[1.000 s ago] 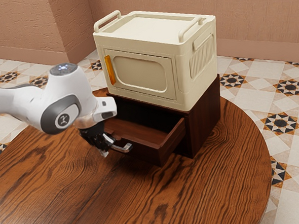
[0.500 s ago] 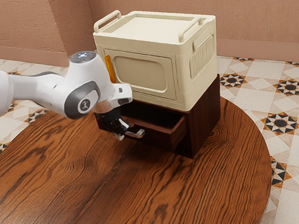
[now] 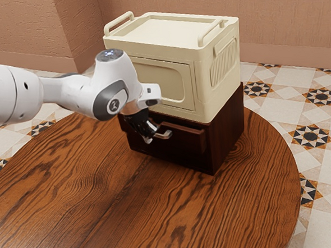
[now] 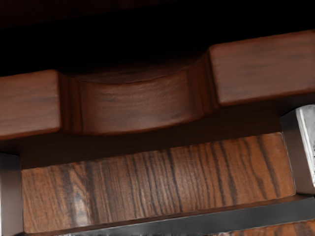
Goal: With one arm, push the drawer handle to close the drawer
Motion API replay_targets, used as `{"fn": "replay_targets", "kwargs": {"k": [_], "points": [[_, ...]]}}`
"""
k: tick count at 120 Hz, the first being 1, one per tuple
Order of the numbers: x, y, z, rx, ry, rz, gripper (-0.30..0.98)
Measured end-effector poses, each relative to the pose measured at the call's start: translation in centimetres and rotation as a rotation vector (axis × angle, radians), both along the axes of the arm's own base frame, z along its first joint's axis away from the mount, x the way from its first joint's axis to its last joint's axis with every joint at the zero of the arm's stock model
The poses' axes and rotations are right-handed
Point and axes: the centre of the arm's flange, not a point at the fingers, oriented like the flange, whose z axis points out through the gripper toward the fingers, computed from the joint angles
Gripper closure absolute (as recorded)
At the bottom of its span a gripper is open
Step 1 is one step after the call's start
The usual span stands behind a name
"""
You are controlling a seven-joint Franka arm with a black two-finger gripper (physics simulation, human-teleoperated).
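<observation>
The claw (image 3: pixel 148 138) is at the handle (image 3: pixel 165 136); it is spread, not pressed together. Behind, the drawer (image 3: pixel 190 140) juts slightly from the cabinet (image 3: pixel 228 132). The closing push seems well along, calling for level pressure until flush.

My arm (image 3: pixel 115 87) runs off the exterior view's left edge and hides some of the box (image 3: pixel 222 92); the wrist view crops the handle (image 4: pixel 221 221).

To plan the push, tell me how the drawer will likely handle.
The drawer should probably slide rather than tip, being seated in its cabinet. Its thick wooden front looks stiff. The smooth metal handle may be slippery.
</observation>
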Motion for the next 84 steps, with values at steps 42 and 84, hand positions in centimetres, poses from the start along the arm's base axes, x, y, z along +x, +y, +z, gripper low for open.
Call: {"fn": "replay_targets", "kwargs": {"k": [42, 84], "points": [[-2.7, 0.2, -0.2, -0.067, 0.032, 0.006, 0.79], [-14.1, 1.8, 20.3, -0.173, -0.093, 0.057, 0.22]]}}
